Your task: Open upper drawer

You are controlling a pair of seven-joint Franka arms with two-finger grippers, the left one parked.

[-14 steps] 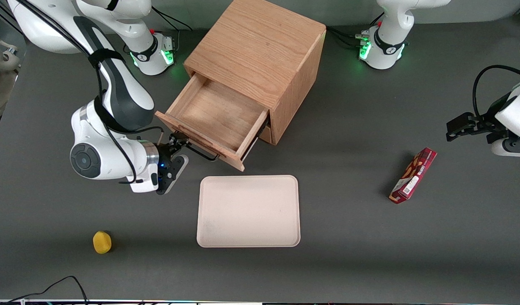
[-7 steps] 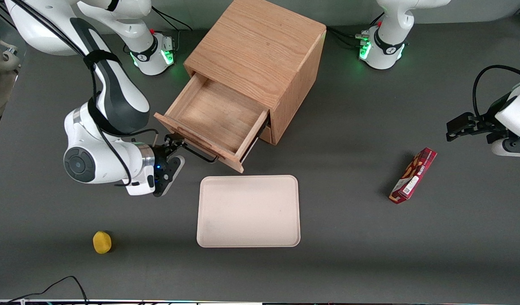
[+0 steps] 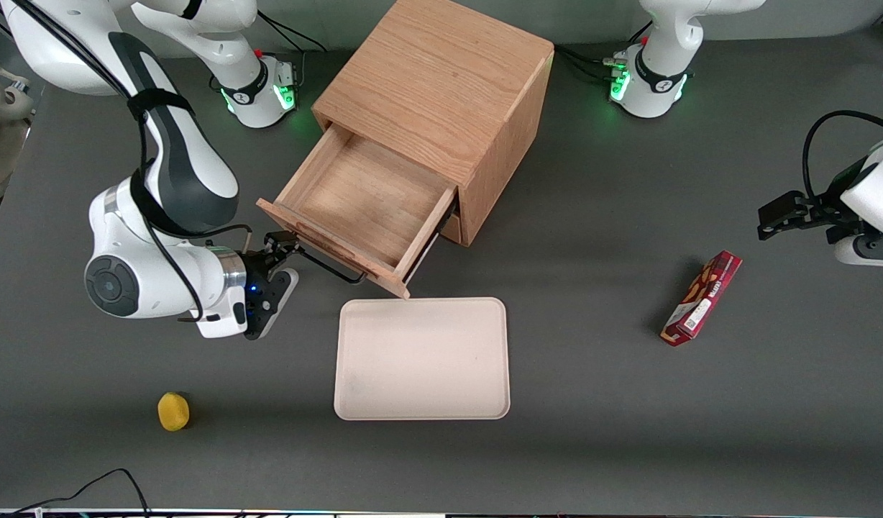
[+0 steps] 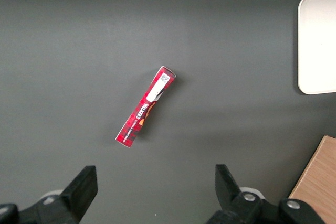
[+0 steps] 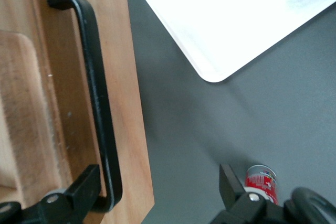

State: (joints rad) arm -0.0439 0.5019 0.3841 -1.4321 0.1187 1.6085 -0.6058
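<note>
Two fingers of the gripper are standing wide apart, not clamping anything. In the wrist view the handle is running down between them, and its end is sitting right against one finger, well clear of the other.

Upper drawer is sitting pulled a long way out of the cabinet, with most of its bare wooden floor showing from above. It's sticking out at an angle, toward the front camera and the working arm's end of the table. The handle is a black bar on the oak front. The gripper is sitting at the end of the bar that's toward the working arm's end, level with the drawer front, with the wrist pointing mostly down toward the table.

Tray, beige and flat, is lying on the table nearer the front camera than the drawer. The drawer front's nearest corner is coming in just beside the tray's rim.

Red box is lying flat toward the parked arm's end, well apart from the cabinet and tray.

Small yellow object is sitting toward the working arm's end, nearer the front camera than the gripper and well apart from the tray.
</note>
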